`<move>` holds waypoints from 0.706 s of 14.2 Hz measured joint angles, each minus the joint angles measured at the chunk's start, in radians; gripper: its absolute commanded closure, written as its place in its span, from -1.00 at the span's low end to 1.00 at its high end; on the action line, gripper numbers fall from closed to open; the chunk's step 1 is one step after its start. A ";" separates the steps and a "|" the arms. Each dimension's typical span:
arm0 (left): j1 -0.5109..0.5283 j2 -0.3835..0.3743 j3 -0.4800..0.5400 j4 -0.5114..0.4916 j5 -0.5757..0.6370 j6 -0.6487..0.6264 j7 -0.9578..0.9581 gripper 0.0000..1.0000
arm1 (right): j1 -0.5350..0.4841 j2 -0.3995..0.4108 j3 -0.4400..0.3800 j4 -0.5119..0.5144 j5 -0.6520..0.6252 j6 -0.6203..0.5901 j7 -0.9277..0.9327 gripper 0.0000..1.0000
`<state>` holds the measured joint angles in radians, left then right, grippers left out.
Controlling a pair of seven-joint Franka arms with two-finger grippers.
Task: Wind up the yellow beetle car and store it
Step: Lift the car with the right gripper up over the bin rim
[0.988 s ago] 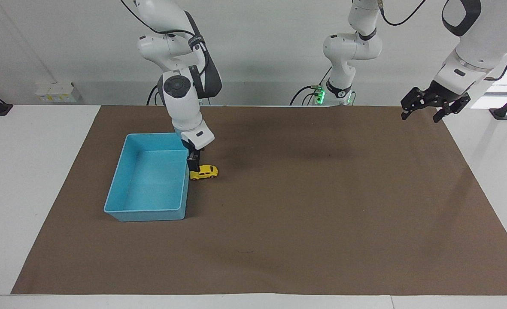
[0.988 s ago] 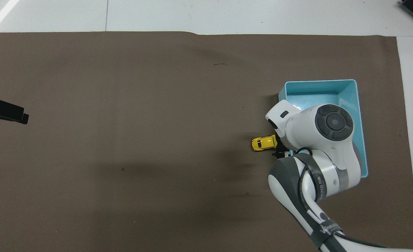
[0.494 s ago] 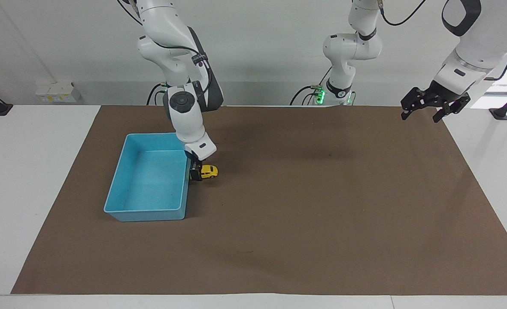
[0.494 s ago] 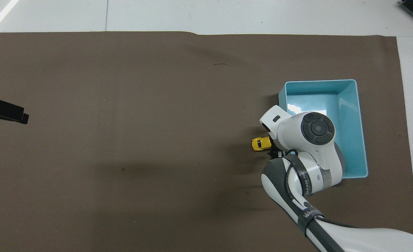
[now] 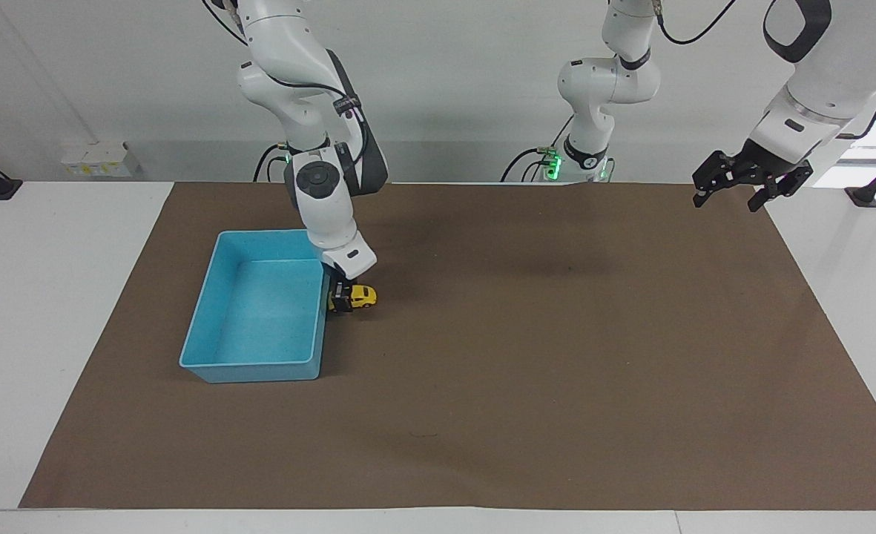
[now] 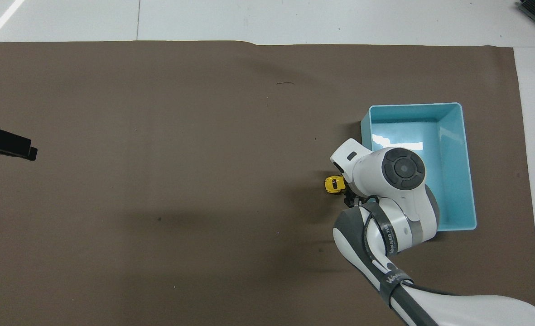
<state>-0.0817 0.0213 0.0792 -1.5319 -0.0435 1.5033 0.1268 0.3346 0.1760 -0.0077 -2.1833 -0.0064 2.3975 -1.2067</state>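
Right gripper (image 5: 342,300) closing on the yellow beetle car (image 5: 360,296) beside the blue bin (image 5: 208,337), for wind-up drag; left gripper (image 5: 749,182) waits spread wide.

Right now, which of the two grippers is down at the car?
The right gripper, closing on the car beside the bin; the left gripper waits raised, open.

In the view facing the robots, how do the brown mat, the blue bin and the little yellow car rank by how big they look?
1. Brown mat, largest by far.
2. Light-blue bin.
3. Yellow beetle car, tiny, partly covered by the right gripper.
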 measured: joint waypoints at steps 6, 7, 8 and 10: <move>0.000 0.000 0.000 0.000 0.000 0.000 0.000 -1.00 | 0.036 0.024 0.000 0.052 0.000 0.004 0.096 1.00; 0.000 0.000 0.000 0.000 0.000 0.000 0.000 -1.00 | 0.049 0.035 0.000 0.081 0.000 0.001 0.118 1.00; 0.000 0.000 0.000 0.000 0.000 0.000 0.000 -1.00 | 0.057 0.044 0.000 0.108 0.000 -0.005 0.132 1.00; 0.000 0.000 0.000 0.000 0.000 0.000 0.000 -1.00 | 0.063 0.056 0.000 0.151 0.000 -0.025 0.141 1.00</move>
<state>-0.0817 0.0213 0.0792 -1.5319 -0.0435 1.5033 0.1266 0.3975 0.2319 -0.0077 -2.0326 -0.0063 2.3720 -1.0660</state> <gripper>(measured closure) 0.000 0.590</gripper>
